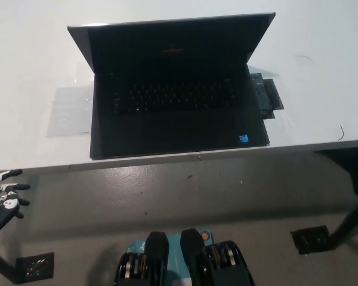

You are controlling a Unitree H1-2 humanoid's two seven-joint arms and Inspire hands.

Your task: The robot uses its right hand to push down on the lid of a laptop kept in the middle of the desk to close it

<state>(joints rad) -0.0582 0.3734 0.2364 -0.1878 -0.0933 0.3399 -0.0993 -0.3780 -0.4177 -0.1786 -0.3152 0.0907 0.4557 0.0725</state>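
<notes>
No text can be read anywhere. The laptop (179, 89) carries a small blue sticker (244, 139) on its palm rest, toward five o'clock of the keyboard — its print is too small to make out.

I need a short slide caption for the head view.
Open black laptop on the white desk; mostly black left hand rests low.

A white desk (36, 53) carried an open black laptop (179, 119) at its middle. A small black object (267, 98) lay touching the laptop's right edge.
</notes>
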